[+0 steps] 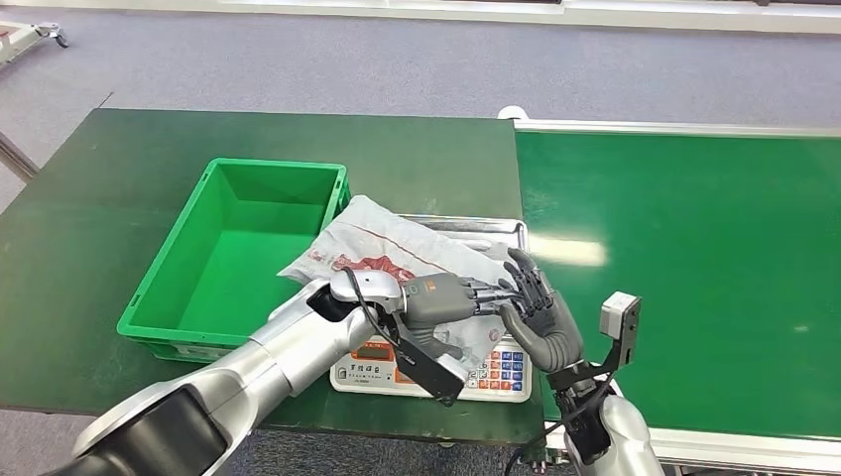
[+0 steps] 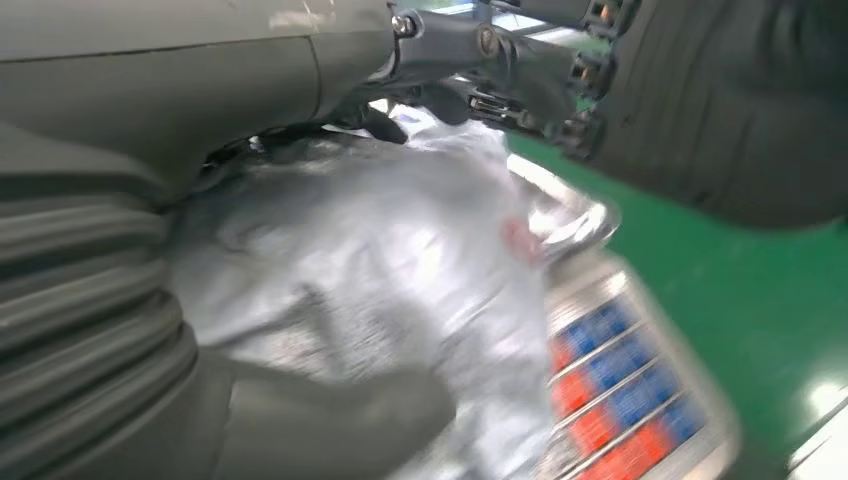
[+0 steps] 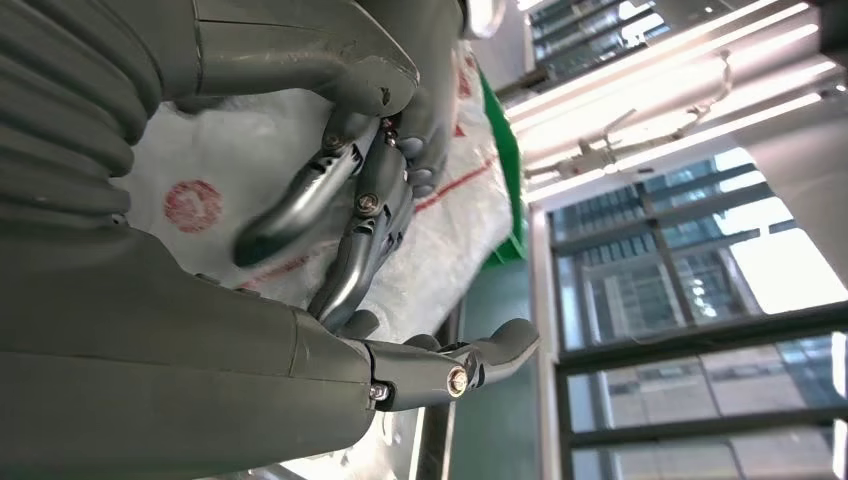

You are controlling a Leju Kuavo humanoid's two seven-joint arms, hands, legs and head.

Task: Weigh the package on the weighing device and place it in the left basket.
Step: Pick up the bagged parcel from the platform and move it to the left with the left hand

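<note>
- The white package (image 1: pixel 397 253) lies on the scale (image 1: pixel 466 372) at the green table's (image 1: pixel 89 238) front edge, one end overhanging the empty green basket (image 1: pixel 238 258).
- The left hand (image 1: pixel 436 300) rests on it, fingers outstretched; grip seemingly none, though the view is blurred.
- The right hand (image 1: pixel 536 312) stands beside it, fingers spread, holding nothing.

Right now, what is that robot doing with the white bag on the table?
The robot has its left hand on a white package lying on the weighing device. Its left hand reaches across the package, and its right hand meets it at the package's right edge; whether the left hand actually grips it is hard to tell. The green basket to the left holds nothing, so the package has not yet gone in.
</note>
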